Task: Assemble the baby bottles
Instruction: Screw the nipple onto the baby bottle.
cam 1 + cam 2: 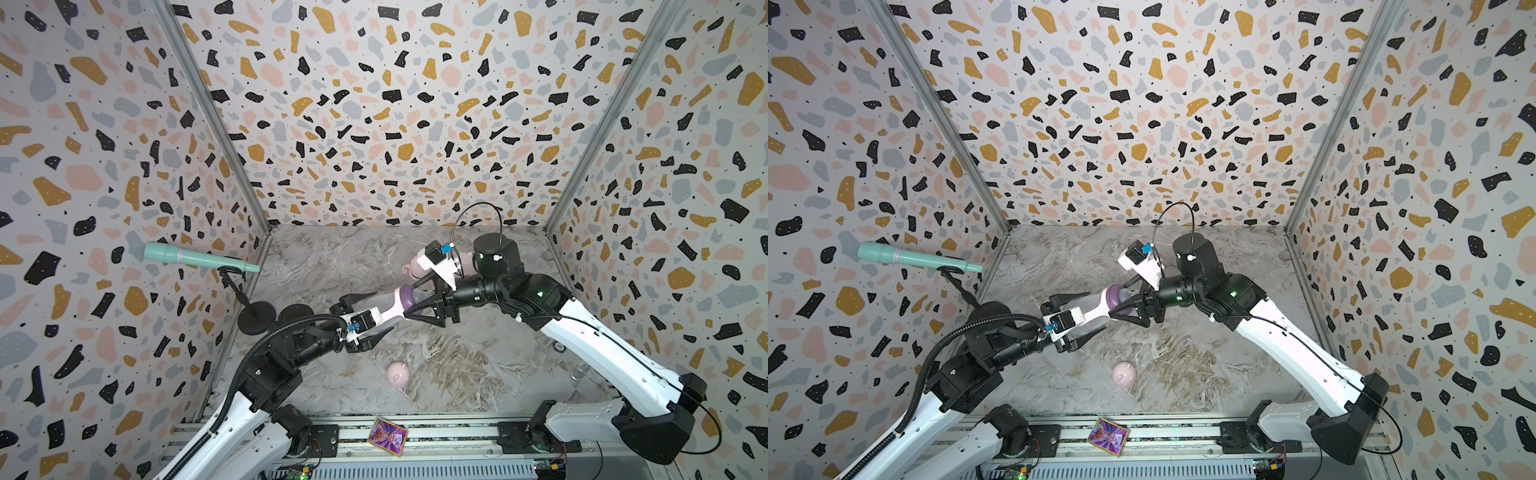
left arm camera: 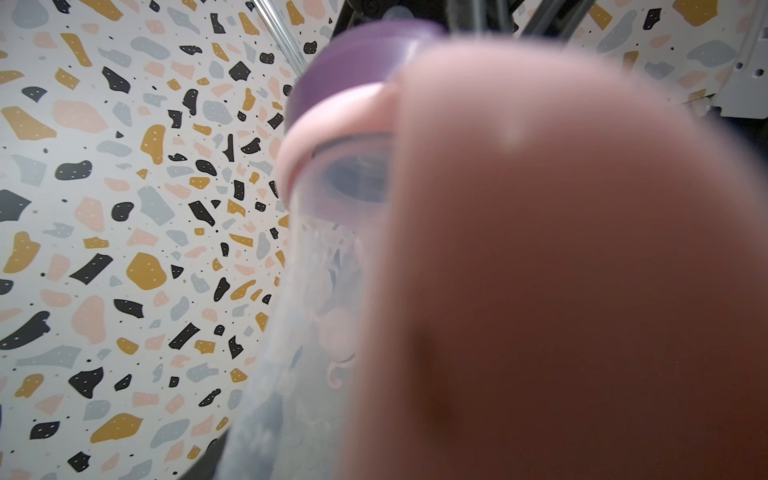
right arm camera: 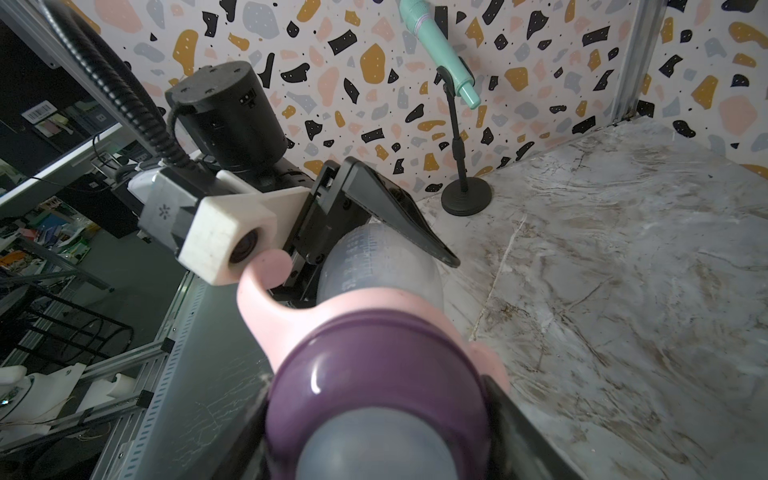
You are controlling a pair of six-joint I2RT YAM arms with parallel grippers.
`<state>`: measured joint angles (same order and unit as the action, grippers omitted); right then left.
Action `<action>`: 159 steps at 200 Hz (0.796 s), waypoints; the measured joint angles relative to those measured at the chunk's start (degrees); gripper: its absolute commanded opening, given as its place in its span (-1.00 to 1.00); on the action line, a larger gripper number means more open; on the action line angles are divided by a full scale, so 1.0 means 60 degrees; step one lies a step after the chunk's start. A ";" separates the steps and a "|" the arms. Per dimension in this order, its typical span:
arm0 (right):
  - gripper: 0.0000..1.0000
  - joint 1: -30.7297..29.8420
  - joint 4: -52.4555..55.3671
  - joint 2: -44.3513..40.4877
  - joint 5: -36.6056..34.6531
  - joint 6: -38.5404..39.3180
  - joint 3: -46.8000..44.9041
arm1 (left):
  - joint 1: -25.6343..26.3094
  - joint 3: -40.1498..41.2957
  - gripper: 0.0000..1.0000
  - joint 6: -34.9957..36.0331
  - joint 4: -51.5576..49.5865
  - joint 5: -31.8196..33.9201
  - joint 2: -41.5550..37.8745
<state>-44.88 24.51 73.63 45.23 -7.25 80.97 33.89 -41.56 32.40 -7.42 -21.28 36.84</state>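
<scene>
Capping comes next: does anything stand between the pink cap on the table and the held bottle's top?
Yes: the right gripper has its jaws on the purple ring of the bottle, where the pink cap goes.

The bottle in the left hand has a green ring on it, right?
No. The ring is purple, not green; the right wrist view shows it clearly. The bottle is in the left hand, as you said.

White walls (image 1: pixel 374 104) carry mustard, black, grey and pink terrazzo flecks; the table (image 1: pixel 457 374) is grey-brown marble. Left of centre, a mint microphone (image 1: pixel 195 257); centre, a clear bottle (image 1: pixel 386 300), purple ring (image 1: pixel 406 300), pink collar (image 3: pixel 374 307).
</scene>
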 measured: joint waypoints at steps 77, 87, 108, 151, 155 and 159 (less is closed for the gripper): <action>-1.00 0.0106 -0.0430 0.0441 0.0277 -0.1304 0.0178 | 0.0004 0.0117 -1.00 0.0211 0.0040 0.0703 -0.0251; -1.00 0.0109 -0.0310 0.0452 0.0251 -0.1370 0.0240 | 0.0007 0.0117 -1.00 0.0208 0.0040 0.0699 -0.0204; -1.00 0.0138 -0.0273 0.0452 0.0226 -0.1552 0.0302 | 0.0007 0.0113 -1.00 0.0197 0.0171 0.0678 -0.0127; 0.00 0.0200 -0.0244 0.0484 0.0229 -0.2087 0.0412 | 0.0004 0.0102 -1.00 0.0168 0.0313 0.0685 -0.0146; 0.26 0.0200 -0.0146 0.0492 0.0222 -0.2004 0.0474 | 0.0004 0.0084 -1.00 0.0157 0.0310 0.0659 -0.0138; 0.46 0.0193 -0.0051 0.0492 0.0204 -0.1960 0.0532 | 0.0000 0.0058 -1.00 0.0157 0.0306 0.0619 -0.0109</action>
<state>-43.72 24.21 76.58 46.46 -19.00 84.16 33.89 -41.21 33.34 -5.58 -17.56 36.18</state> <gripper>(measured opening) 0.697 0.766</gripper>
